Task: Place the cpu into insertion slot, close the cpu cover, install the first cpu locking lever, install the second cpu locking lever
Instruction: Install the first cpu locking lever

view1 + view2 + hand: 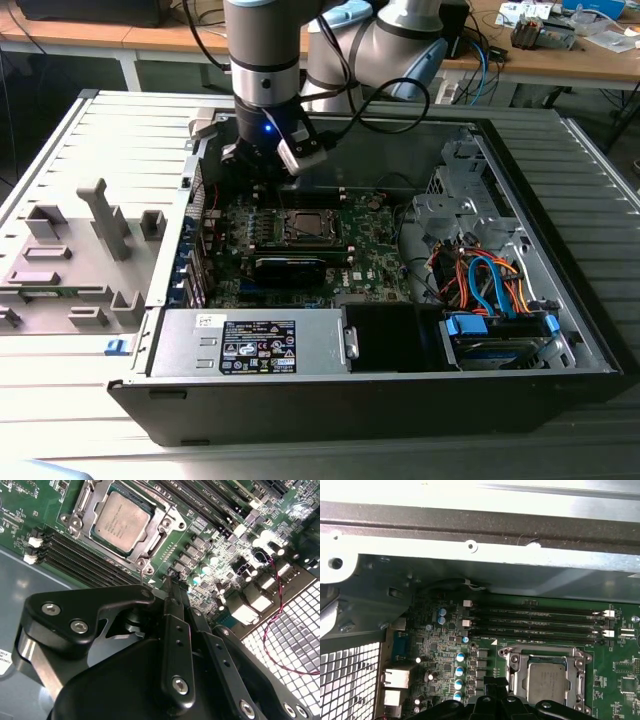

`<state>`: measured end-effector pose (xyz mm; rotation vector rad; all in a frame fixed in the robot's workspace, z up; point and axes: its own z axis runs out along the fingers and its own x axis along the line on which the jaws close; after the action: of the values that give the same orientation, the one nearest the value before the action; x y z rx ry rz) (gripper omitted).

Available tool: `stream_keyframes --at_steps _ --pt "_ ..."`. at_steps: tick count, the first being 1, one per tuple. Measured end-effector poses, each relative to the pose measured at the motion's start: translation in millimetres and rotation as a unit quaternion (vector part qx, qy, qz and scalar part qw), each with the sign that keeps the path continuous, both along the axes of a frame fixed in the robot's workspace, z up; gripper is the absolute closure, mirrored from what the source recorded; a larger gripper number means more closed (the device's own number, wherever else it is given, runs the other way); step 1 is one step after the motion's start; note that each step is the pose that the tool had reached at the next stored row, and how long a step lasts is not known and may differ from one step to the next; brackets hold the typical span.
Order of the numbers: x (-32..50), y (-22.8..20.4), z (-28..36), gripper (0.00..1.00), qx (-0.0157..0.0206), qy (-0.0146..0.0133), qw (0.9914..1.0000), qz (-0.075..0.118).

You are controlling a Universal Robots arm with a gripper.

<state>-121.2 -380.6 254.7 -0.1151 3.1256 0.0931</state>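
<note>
I count one cpu (121, 521) under one cpu cover (162, 532). Memory slots (535, 622) lie on both sides of it, and I have one claw (172, 587).

Inside the open case, pincer over the board

The cpu (121, 522) sat in the insertion slot (75, 511), with the cpu cover (161, 534) framing it on the motherboard (375, 250) inside the computer case (560, 300). The pincer (172, 587) hung just beside the socket's corner, above the board. In the exterior view, the power supply (250, 345) lay in front of the board, the cable bundle (485, 280) toward that view's right, and a fixture tray (75, 260) outside the case at that view's left.
</note>
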Motion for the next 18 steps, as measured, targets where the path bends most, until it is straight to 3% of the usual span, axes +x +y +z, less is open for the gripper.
stream_keyframes --at_steps 18 --pt "-6.5 0.0 0.0 0.89 0.0000 0.0000 1.00000 0.000"
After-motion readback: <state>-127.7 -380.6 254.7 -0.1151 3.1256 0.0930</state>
